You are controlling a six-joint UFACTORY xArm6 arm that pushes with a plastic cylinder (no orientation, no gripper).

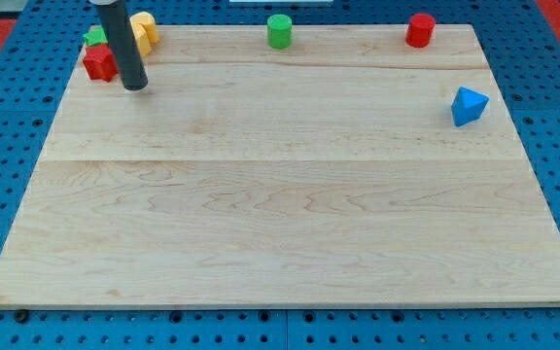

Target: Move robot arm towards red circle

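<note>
The red round cylinder block (420,30) stands at the far right edge of the pale wooden board (280,224), well apart from everything except the blue pointed block (469,105), which lies nearer and a little to its right. My tip (135,86) is at the far left of the board, just beside the red star-like block (99,62), with a green block (94,37) and a yellow block (143,30) close behind the rod. The rod has no jaws, so it holds nothing. I judge that a straight way along the far edge can strike the green cylinder block (279,30) in the far middle, and a late stop can push the red cylinder off the board. No brand, label or writing can be read here.
</note>
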